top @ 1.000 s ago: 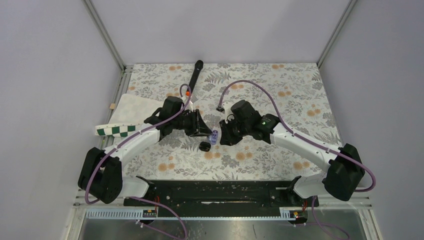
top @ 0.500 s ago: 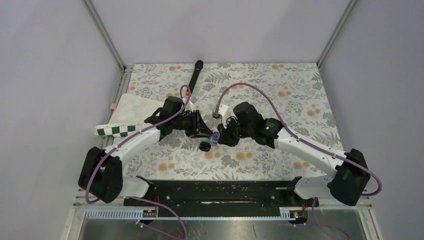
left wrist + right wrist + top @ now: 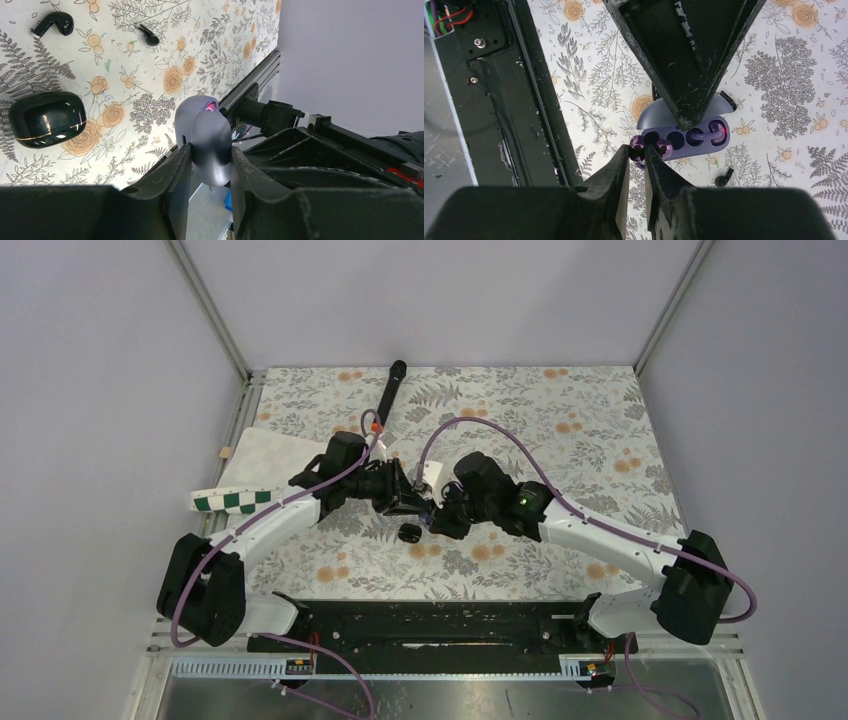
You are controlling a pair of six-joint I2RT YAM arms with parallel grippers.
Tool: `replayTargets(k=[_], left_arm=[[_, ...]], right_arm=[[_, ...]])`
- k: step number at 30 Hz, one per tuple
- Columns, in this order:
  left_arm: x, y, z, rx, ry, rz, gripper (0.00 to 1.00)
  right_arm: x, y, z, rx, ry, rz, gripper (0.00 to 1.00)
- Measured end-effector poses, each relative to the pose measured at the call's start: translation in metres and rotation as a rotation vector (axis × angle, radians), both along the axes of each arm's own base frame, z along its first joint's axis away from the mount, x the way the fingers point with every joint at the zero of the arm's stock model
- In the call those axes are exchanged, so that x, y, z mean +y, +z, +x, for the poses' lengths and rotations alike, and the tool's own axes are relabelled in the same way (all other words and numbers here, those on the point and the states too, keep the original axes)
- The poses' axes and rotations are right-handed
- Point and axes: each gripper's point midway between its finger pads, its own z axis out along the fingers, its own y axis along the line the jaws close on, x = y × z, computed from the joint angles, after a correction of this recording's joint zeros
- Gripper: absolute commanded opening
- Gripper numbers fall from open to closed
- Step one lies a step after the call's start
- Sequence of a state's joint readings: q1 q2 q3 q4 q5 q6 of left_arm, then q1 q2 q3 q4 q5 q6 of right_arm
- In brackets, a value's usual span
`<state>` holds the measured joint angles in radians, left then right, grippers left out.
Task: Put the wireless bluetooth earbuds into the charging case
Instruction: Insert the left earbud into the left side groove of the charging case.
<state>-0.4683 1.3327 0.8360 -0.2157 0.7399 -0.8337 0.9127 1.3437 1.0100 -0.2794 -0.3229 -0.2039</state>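
Note:
My left gripper is shut on a lavender charging case and holds it above the table with its lid open. From the right wrist, the case shows its sockets, with one purple earbud seated at its right end beside a red light. My right gripper is shut on a second glossy purple earbud at the case's left end. That earbud's other bead sits over the left socket. In the top view both grippers, left and right, meet at mid-table.
A shut glossy black case lies on the floral tabletop below the grippers, with two small black earbuds loose nearby. A black microphone lies at the back. A white board with a checkered strip sits left.
My right gripper has moved left with the purple earbud, right up to the case in my left gripper. The left arm has not moved.

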Motion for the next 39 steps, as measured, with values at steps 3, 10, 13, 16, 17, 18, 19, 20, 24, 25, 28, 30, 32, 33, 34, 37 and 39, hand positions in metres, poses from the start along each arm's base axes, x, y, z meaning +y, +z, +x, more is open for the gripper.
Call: replayTargets(k=[3, 10, 13, 16, 17, 18, 19, 20, 24, 25, 28, 30, 32, 33, 34, 37, 39], left_arm=[[0.0001, -0.0004, 0.0, 0.0, 0.001, 0.001, 0.0], [0.0004, -0.0006, 0.0, 0.0, 0.0, 0.001, 0.0], [0.0003, -0.0004, 0.0001, -0.001, 0.0, 0.0, 0.0], [0.0002, -0.0002, -0.0001, 0.0, 0.0, 0.0, 0.0], [0.0002, -0.0002, -0.0001, 0.0, 0.0, 0.0, 0.0], [0.0002, -0.0003, -0.0001, 0.0, 0.0, 0.0, 0.0], [0.0003, -0.0006, -0.0002, 0.001, 0.0, 0.001, 0.0], [0.0006, -0.0012, -0.0001, 0.001, 0.001, 0.002, 0.0], [0.0015, -0.0035, -0.001, 0.007, 0.002, 0.005, 0.0], [0.0016, -0.0038, -0.0012, 0.008, 0.002, 0.005, 0.0], [0.0016, -0.0041, -0.0015, 0.011, 0.002, 0.004, 0.0], [0.0014, -0.0038, -0.0016, 0.012, 0.002, 0.003, 0.0], [0.0012, -0.0034, -0.0017, 0.011, 0.0, 0.001, 0.0], [0.0011, -0.0032, -0.0017, 0.01, 0.0, 0.0, 0.0], [0.0011, -0.0031, -0.0016, 0.009, 0.0, -0.001, 0.0], [0.001, -0.003, -0.0014, 0.008, 0.0, -0.001, 0.0], [0.0009, -0.003, -0.0014, 0.008, -0.001, -0.001, 0.0]], right_arm=[[-0.0002, -0.002, 0.0014, -0.014, -0.001, -0.012, 0.17], [-0.0027, -0.003, 0.0072, -0.049, -0.017, -0.032, 0.17], [-0.0035, -0.0034, 0.0087, -0.058, -0.022, -0.038, 0.17], [-0.0034, -0.0036, 0.0087, -0.062, -0.018, -0.04, 0.17], [-0.0032, -0.0038, 0.0089, -0.064, -0.018, -0.042, 0.17], [-0.0026, -0.0042, 0.009, -0.065, -0.016, -0.045, 0.18], [-0.0021, -0.0047, 0.0091, -0.066, -0.014, -0.047, 0.18], [-0.0016, -0.0056, 0.0093, -0.066, -0.012, -0.05, 0.19], [-0.0004, -0.0073, 0.0078, -0.061, -0.004, -0.061, 0.29], [-0.0002, -0.0072, 0.0076, -0.06, -0.003, -0.064, 0.32], [0.0004, -0.0062, 0.0064, -0.055, -0.001, -0.07, 0.33], [0.0011, -0.0054, 0.0056, -0.054, 0.001, -0.07, 0.34], [0.0014, -0.0048, 0.0056, -0.053, 0.0, -0.068, 0.35], [0.0015, -0.0046, 0.0056, -0.053, -0.001, -0.067, 0.35], [0.0016, -0.0046, 0.0054, -0.052, -0.002, -0.067, 0.35], [0.0017, -0.0046, 0.0052, -0.048, -0.005, -0.066, 0.35], [0.0017, -0.0046, 0.005, -0.046, -0.006, -0.065, 0.36]])
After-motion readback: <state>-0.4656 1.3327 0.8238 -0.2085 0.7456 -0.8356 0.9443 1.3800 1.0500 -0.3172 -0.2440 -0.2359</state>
